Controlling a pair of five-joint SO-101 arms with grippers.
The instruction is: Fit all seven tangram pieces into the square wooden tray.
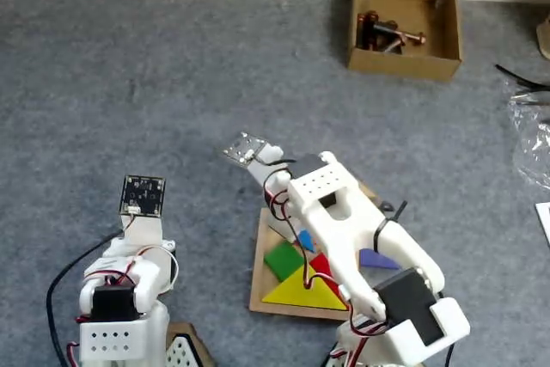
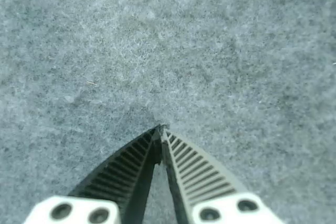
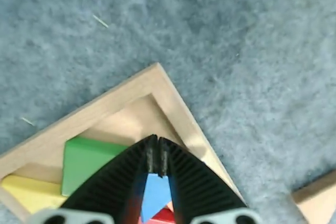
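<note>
The square wooden tray [image 1: 258,285] lies on grey carpet near the front, its corner [image 3: 157,74] also seen from the right wrist. In the tray are a green square [image 1: 284,259], a yellow triangle [image 1: 305,292], a red piece [image 1: 321,264] and a blue piece [image 1: 305,239]. A purple piece [image 1: 378,258] lies past the right arm [image 1: 344,221]; whether it is inside the tray is hidden. My right gripper [image 3: 157,153] is shut, its tips over the tray floor beside the green square [image 3: 86,161], with the blue piece [image 3: 155,192] showing in the gap behind them. My left gripper [image 2: 161,129] is shut over bare carpet.
A cardboard box [image 1: 404,23] with copper-coloured metal parts stands at the back right. Clear plastic wrap [image 1: 533,139] lies at the right edge. A pale wooden edge [image 3: 315,203] rests on the carpet beside the tray. The left arm [image 1: 129,290] stands left of the tray.
</note>
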